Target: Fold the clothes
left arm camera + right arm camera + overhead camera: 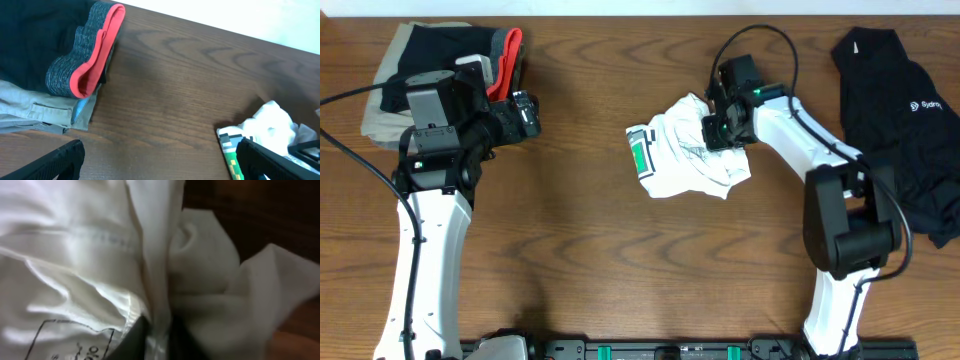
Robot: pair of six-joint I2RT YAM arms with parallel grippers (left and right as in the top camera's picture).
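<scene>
The white T-shirt lies crumpled near the table's middle, its green-and-grey graphic at its left edge. My right gripper sits on the shirt's upper right and is shut on a fold of it. In the right wrist view white cloth fills the frame, pinched between the dark fingers, with dark outline print at lower left. My left gripper is open and empty at the far left, next to the folded stack. The left wrist view shows the shirt at right, beyond the open fingers.
A folded stack of beige, black and grey-red clothes lies at the back left, also in the left wrist view. A black top with small white logos lies at the right edge, behind the right arm.
</scene>
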